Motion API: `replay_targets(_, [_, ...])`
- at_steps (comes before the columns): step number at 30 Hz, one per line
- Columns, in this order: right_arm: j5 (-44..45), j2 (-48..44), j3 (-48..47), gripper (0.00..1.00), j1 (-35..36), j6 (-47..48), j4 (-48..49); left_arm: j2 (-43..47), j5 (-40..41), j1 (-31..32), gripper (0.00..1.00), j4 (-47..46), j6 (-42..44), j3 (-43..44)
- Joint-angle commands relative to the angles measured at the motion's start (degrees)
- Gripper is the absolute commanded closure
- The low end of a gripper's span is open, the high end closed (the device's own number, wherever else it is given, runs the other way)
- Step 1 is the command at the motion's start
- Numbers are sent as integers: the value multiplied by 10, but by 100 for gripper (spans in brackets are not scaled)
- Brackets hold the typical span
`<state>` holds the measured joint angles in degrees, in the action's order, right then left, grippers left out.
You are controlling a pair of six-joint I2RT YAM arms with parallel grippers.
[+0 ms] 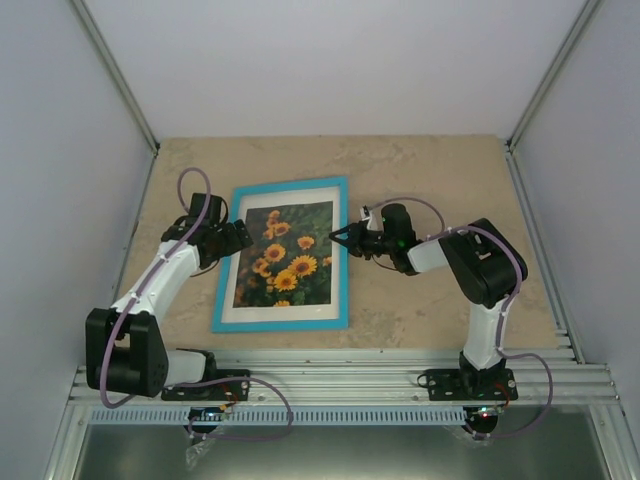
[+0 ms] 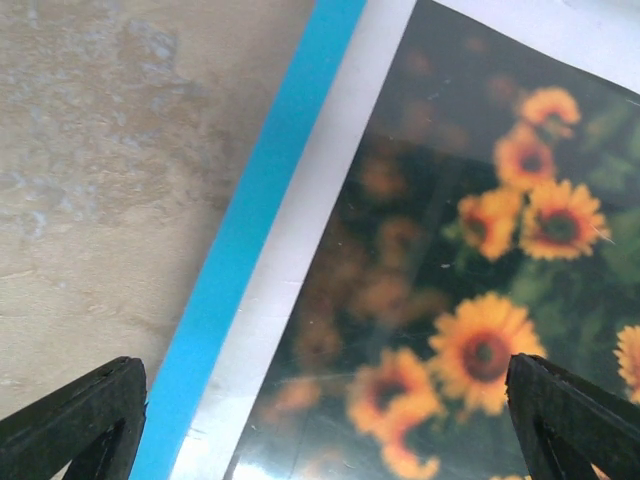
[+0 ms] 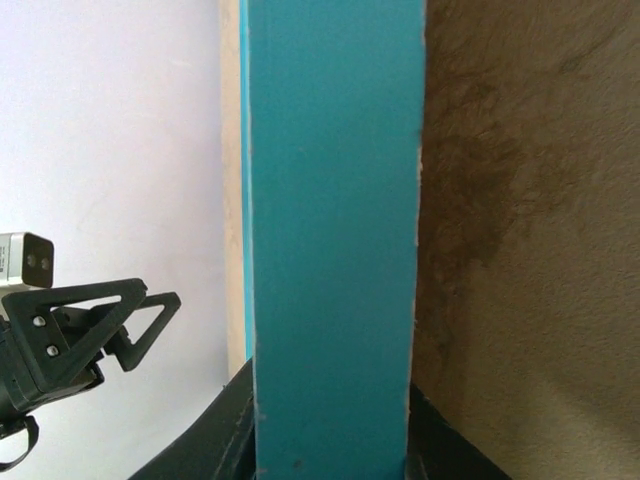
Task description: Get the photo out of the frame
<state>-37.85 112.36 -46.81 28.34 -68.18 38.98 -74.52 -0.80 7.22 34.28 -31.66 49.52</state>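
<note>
Right wrist, right claw (image 3: 330, 445) pinching frame (image 3: 335, 200) edge, left wrist, left claw (image 2: 325, 420) wide above photo (image 2: 480, 300).

Robotics lab: an enclosed bench cell for two arms.

The left arm (image 1: 160, 275) and the right arm (image 1: 485, 265), both black and white, are bolted to a slotted aluminium rail (image 1: 340, 385) along the near edge of a beige stone-pattern table (image 1: 430, 180). Plain white panels (image 1: 340, 60) close in the left, right and far sides, joined at the far corners by bare aluminium posts (image 1: 113, 75).
</note>
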Motion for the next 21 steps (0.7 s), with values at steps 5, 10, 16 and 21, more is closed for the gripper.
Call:
replay_targets(5, [81, 0, -11, 70, 0, 78, -117, -14, 33, -14, 0, -9, 20, -1])
replay_targets(10, [102, -21, -22, 58, 0, 122, -195, -23, 32, -16, 0, -10, 23, -3])
replay_targets(16, [148, -58, -30, 45, 0, 182, -296, -25, 45, -17, 0, -7, 28, -5])
replay_targets(21, [209, -89, -51, 44, 10, 237, -404, -45, 67, -16, 0, 5, 42, 4])
